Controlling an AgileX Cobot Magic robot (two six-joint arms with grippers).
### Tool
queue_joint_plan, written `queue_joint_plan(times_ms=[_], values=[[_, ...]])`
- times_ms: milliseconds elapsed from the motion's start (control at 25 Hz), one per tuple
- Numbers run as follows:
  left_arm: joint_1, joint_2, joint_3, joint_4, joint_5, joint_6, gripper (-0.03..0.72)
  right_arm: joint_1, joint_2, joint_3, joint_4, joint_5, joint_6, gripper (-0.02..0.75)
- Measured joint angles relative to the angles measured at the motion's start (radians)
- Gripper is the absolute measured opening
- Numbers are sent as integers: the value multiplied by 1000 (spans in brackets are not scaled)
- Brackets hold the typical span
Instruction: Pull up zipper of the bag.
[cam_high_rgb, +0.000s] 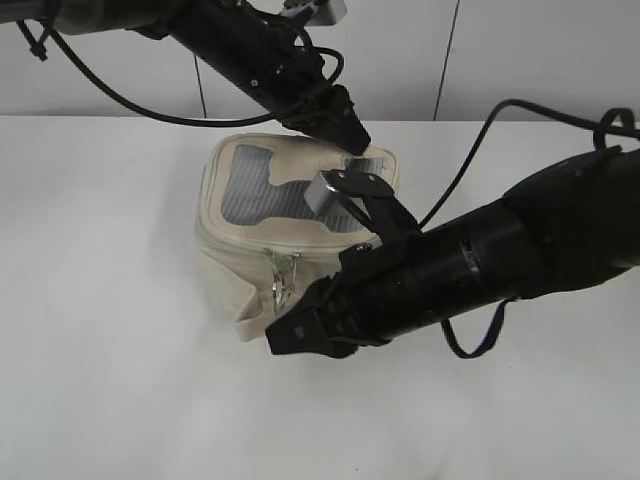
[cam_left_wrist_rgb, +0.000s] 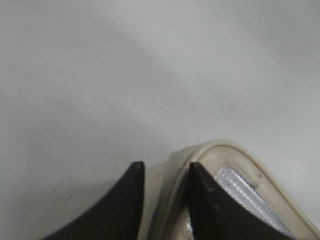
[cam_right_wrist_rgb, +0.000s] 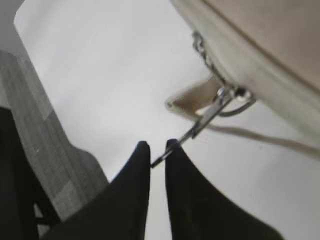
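The cream bag (cam_high_rgb: 235, 262) stands mid-table, its grey mesh top panel (cam_high_rgb: 245, 190) facing up. The zipper track (cam_high_rgb: 320, 241) runs round the top rim, and two silver ring pulls (cam_high_rgb: 283, 280) hang at the front. My left gripper (cam_high_rgb: 347, 132) is at the bag's far right top corner; in the left wrist view its fingers (cam_left_wrist_rgb: 166, 167) are apart over the bag's rim (cam_left_wrist_rgb: 235, 152). My right gripper (cam_high_rgb: 287, 335) is low at the bag's front. In the right wrist view its fingertips (cam_right_wrist_rgb: 158, 150) pinch a silver zipper pull (cam_right_wrist_rgb: 210, 112) stretched out from the bag (cam_right_wrist_rgb: 270, 45).
The white table (cam_high_rgb: 110, 380) ends at a grey wall behind. A black cable loop (cam_high_rgb: 470, 345) hangs under the right arm. The cream strap end (cam_right_wrist_rgb: 192, 102) lies by the pulls. The table's edge and grey floor (cam_right_wrist_rgb: 45, 150) show at the left of the right wrist view.
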Motion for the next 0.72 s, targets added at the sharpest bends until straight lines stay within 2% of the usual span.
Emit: queue_joint_plan(times_ms=[80, 160, 240, 400, 480, 560, 720], values=[[1, -8, 0, -7, -7, -12, 304, -30, -22, 0, -147, 41, 130, 221], [6, -28, 0, 1, -1, -47, 312, -64, -58, 1, -315, 67, 277, 351], [13, -72, 1, 30, 16, -97, 279, -107, -103, 1, -460, 82, 430, 430], [31, -192, 57, 124, 20, -174, 246, -159, -224, 1, -766, 134, 767, 467], [34, -272, 136, 157, 12, -202, 243, -161, -297, 1, -906, 170, 917, 473], [35, -363, 243, 176, -9, -222, 243, -161, -370, 1, -1027, 217, 1046, 474], [35, -640, 539, 214, -105, -278, 243, -161, -559, 12, -1176, 306, 1193, 474]])
